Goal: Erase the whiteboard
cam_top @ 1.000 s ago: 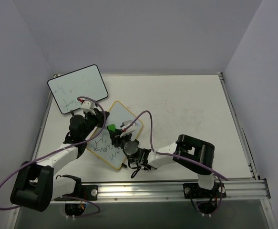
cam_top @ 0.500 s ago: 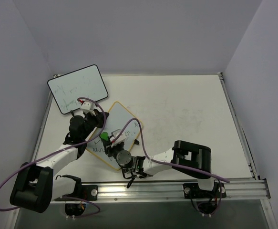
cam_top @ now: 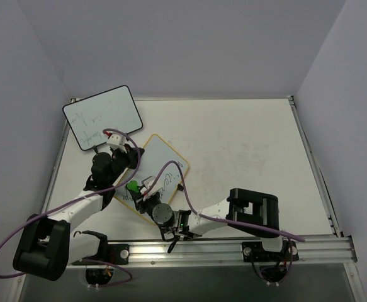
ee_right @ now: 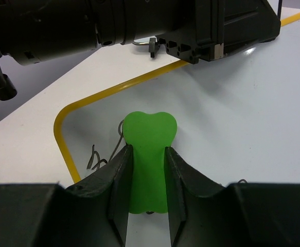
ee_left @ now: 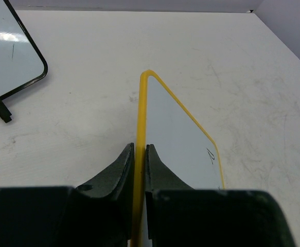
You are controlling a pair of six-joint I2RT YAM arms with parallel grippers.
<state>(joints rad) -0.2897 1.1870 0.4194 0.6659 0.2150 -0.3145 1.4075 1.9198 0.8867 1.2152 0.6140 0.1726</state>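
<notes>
Top view: the whiteboard (cam_top: 164,165), yellow frame, is held up over the table (cam_top: 252,145) front-left, just beside a bigger black-framed board (cam_top: 101,116) in the back-left corner. At its left edge sits the left gripper (cam_top: 133,157); over its near-left corner is the right gripper (cam_top: 135,189) w/ a green eraser (cam_top: 133,187). Left wrist view: jaws narrow, pinching the yellow frame (ee_left: 141,118) edge-on, so the board looks pinned; one small mark (ee_left: 210,154) shows on the white face. Right wrist view: jaws clamped on the eraser's stem, its head on the board by the rounded corner, scribbles (ee_right: 95,157) just left of it, more at the lower right. Risks, imo: the eraser is close to the frame, so an outward stroke could ride over the rim & off the board. The arms are v. close, so a wide sweep could knock the left arm. If the pinch slips, the board slides w/ the eraser and ink stays.
</notes>
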